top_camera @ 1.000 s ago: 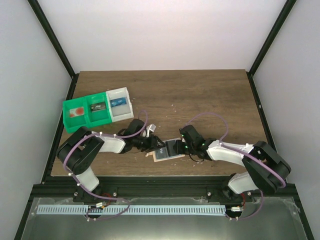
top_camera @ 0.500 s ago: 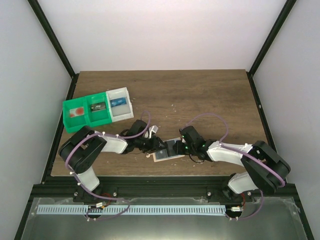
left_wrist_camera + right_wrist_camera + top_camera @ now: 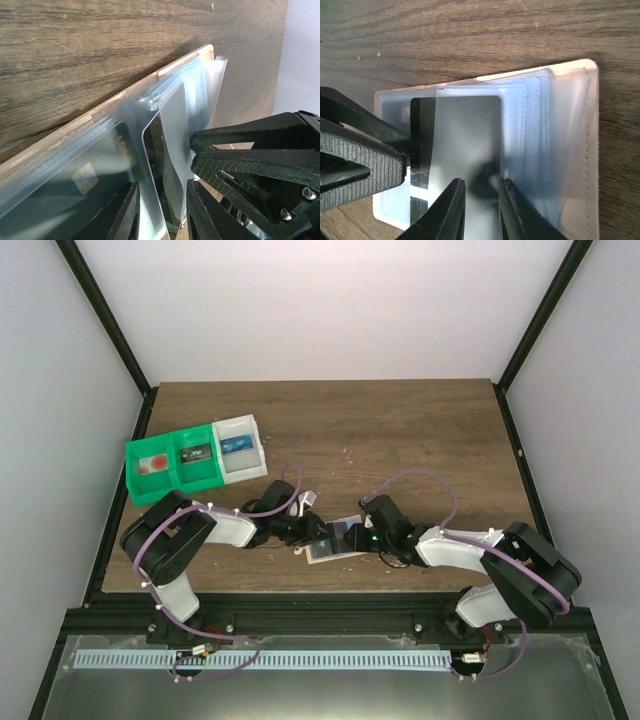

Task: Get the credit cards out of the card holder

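The card holder (image 3: 333, 552) lies flat near the table's front edge, a tan sleeve (image 3: 590, 165) with clear plastic pockets (image 3: 125, 100). A dark credit card (image 3: 422, 140) sticks out of one pocket toward my left gripper (image 3: 318, 532). In the left wrist view its pale edge (image 3: 150, 165) runs between my left gripper's (image 3: 162, 187) narrowly open jaws, with small gaps on both sides. Another credit card with a gold chip (image 3: 85, 175) sits inside a pocket. My right gripper (image 3: 358, 535) is part open around a clear pocket of the holder (image 3: 482, 187). Its ribbed fingers (image 3: 250, 165) face the left ones (image 3: 365, 165).
A green bin (image 3: 175, 465) and a white bin (image 3: 238, 448) stand at the back left, each holding small items. Both arms lie low and close together over the table's front edge (image 3: 300, 585). Black frame posts rise at the sides.
My left gripper has slid a little right, over the holder's left end, and its jaws have narrowed round the card. The right gripper has barely moved.
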